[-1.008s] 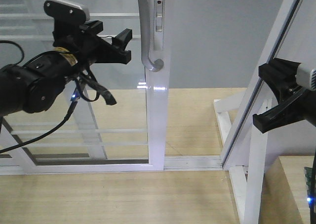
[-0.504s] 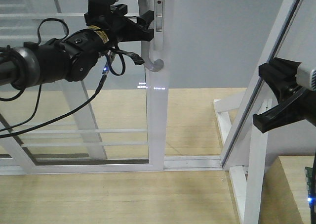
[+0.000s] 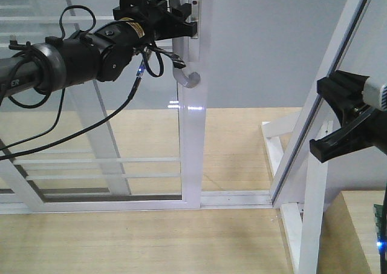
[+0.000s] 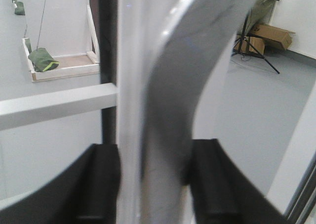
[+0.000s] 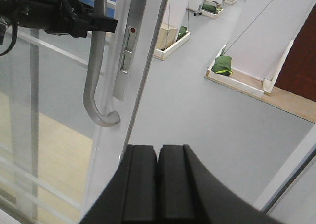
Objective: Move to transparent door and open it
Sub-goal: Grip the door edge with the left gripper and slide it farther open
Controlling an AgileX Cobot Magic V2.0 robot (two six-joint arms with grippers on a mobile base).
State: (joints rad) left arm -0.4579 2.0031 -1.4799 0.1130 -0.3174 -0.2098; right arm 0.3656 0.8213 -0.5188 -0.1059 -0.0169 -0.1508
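Door (image 3: 192, 135) stands upright on its floor track. Left hand (image 3: 184, 23) looks clamped on the door's grey handle (image 4: 168, 110), upper part. Right hand (image 5: 158, 157) is pinched closed and empty, right of the door. Grasp step; next probably a steady sideways pull along the track.

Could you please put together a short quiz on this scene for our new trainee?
1. Multiple choice: the left gripper has its fingers A) on either side of the grey pull handle, B) on the lock plate, C) on the floor rail.
2. True or false: the right gripper grips the transparent door.
3. Fill in: the right gripper's jaws are ____.
Key: 1 A; 2 false; 3 shut.
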